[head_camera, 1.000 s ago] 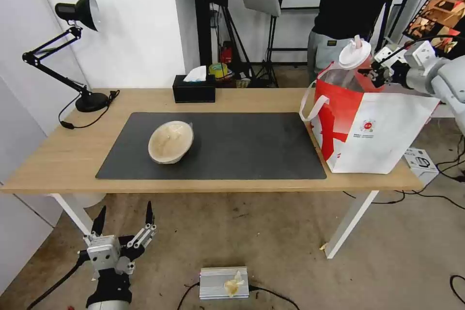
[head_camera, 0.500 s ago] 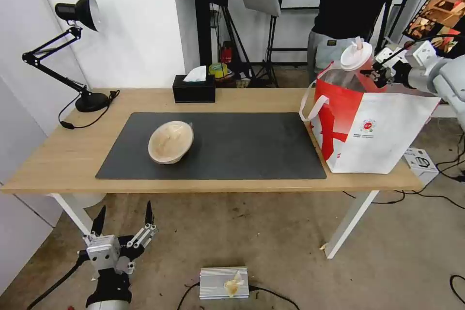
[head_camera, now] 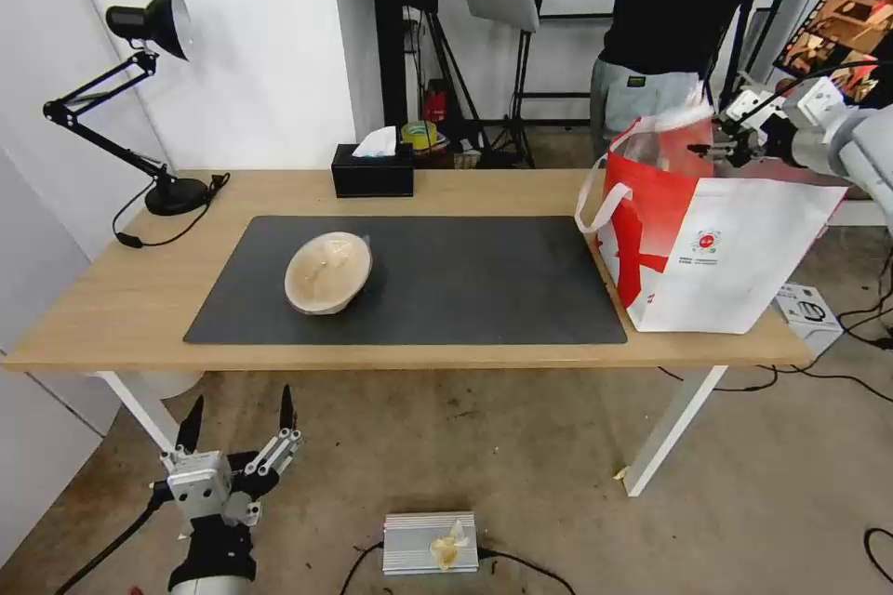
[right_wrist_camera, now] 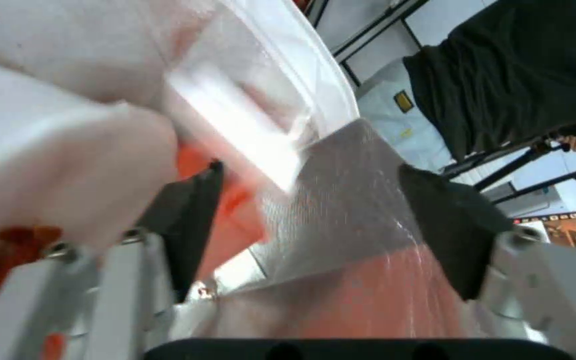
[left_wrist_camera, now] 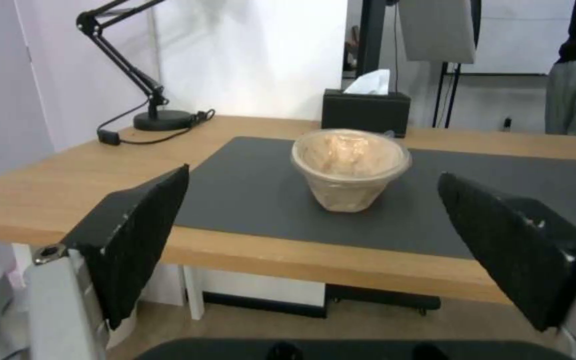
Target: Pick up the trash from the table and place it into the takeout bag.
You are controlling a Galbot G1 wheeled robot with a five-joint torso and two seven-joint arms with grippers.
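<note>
The beige paper bowl [head_camera: 327, 271] stands upright on the dark mat [head_camera: 484, 279] of the table [head_camera: 521, 191]; it also shows in the left wrist view [left_wrist_camera: 349, 167]. The white-and-red takeout bag [head_camera: 735, 251] stands at the table's right end. My right gripper [head_camera: 716, 141] hovers over its mouth, open [right_wrist_camera: 311, 170]. Just beyond its fingers is the blurred red cup with white lid [right_wrist_camera: 68, 165], against the bag's foil lining [right_wrist_camera: 348, 200]. My left gripper [head_camera: 237, 423] hangs open below the table's front edge, left of the bowl [left_wrist_camera: 311, 177].
A black tissue box [head_camera: 372, 172] sits at the table's back edge and a black desk lamp [head_camera: 149, 23] at the back left. A person [head_camera: 670, 19] stands behind the bag. A silver box [head_camera: 430, 541] lies on the floor in front.
The cup with the white lid was held above the bag in my right gripper; now the gripper is open and the cup has dropped into the bag. The left arm stayed still.
</note>
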